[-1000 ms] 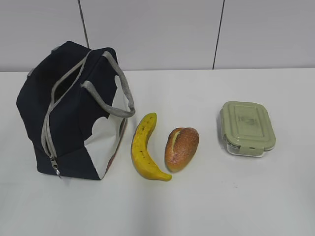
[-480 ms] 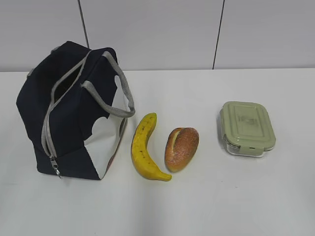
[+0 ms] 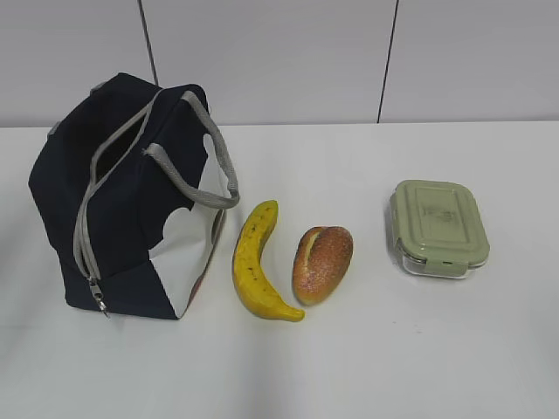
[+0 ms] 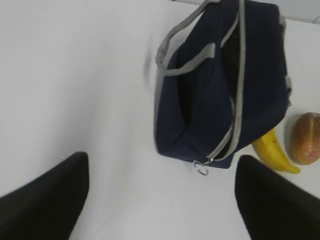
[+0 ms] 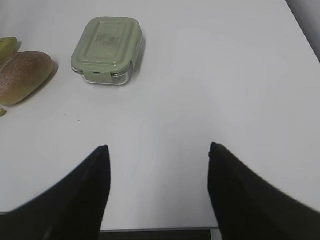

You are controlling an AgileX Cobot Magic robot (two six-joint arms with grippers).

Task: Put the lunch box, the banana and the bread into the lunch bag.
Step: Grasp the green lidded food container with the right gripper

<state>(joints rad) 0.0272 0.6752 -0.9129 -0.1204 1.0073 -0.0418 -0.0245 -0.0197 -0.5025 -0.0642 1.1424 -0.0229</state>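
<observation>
The lunch bag is seen ahead of the left hand, its zipped top running away from the hand; the banana and bread lie just right of it. The lunch box lies ahead-left of the right hand. Both hands are spread and empty. The bag's interior is hidden.
</observation>
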